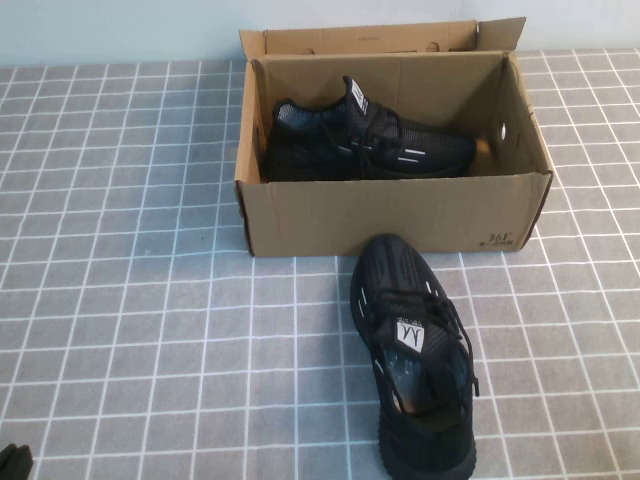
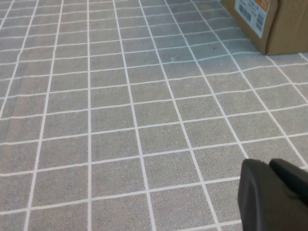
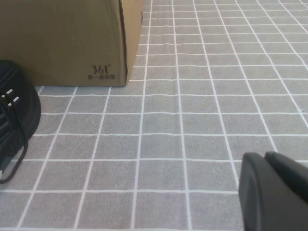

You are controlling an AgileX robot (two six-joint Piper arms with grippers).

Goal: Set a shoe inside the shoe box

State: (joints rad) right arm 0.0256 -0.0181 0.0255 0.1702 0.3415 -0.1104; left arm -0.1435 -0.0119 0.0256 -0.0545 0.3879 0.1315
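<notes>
1. Grey-tiled counter (image 1: 130, 300) carries the shoe box (image 1: 390, 215) at twelve o'clock, lid open, the mate (image 1: 365, 140) lying inside.
2. You'll find the shoe (image 1: 415, 355) just in front of the box, toe towards it.
3. Left gripper (image 2: 274, 195) and right gripper (image 3: 274, 190) hover low over bare counter; their jaws are shut, holding nothing.
4. Expect soft, light knit; take hold across the collar.
</notes>
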